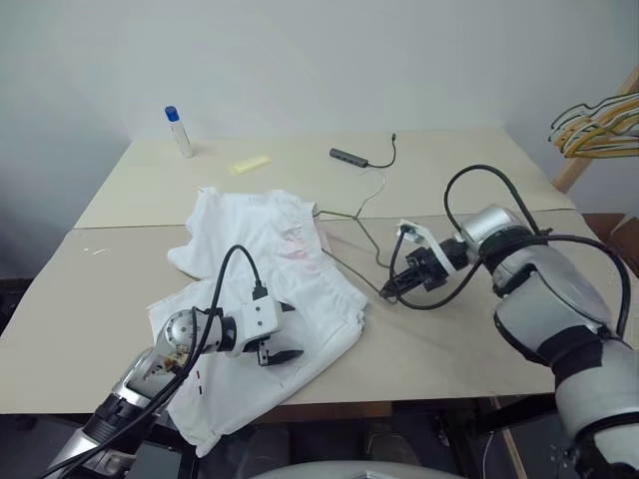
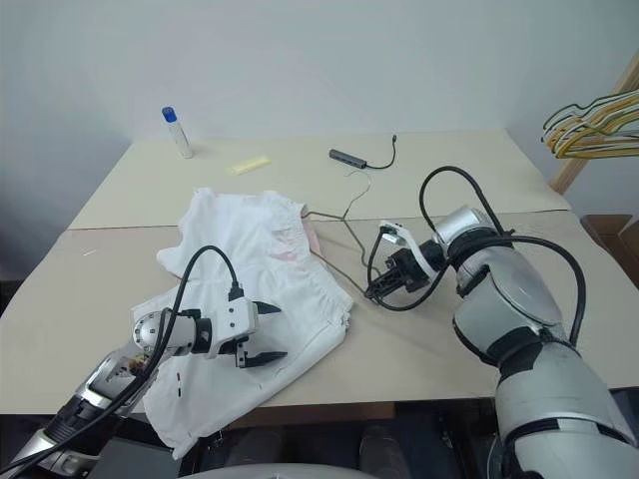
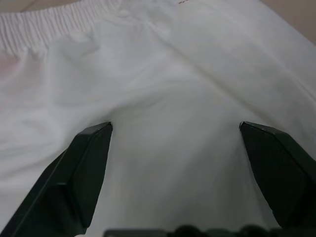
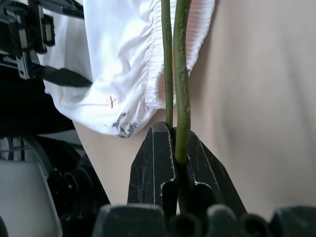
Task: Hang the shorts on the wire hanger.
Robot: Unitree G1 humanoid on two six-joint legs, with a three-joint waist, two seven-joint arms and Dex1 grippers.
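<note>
beige tabletop (image 1: 479, 339), pale wall behind. white thin-fabric shorts (image 1: 270, 289) crumpled near front edge: limp, slippery; best pinched at gathered waistband. left gripper (image 2: 258, 334) fully spread above fabric, empty. right gripper (image 1: 391, 289) clamped on stiff olive-grey wire hanger (image 1: 354, 225) beside shorts.

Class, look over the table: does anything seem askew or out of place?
The shorts lie crumpled, one leg drooping over the table's near edge. The wire hanger lies partly tucked under them, pinched in the right gripper.

White shorts (image 1: 270, 279) with faint pink print, olive-grey wire hanger (image 4: 180, 74), beige table (image 1: 449, 160).
</note>
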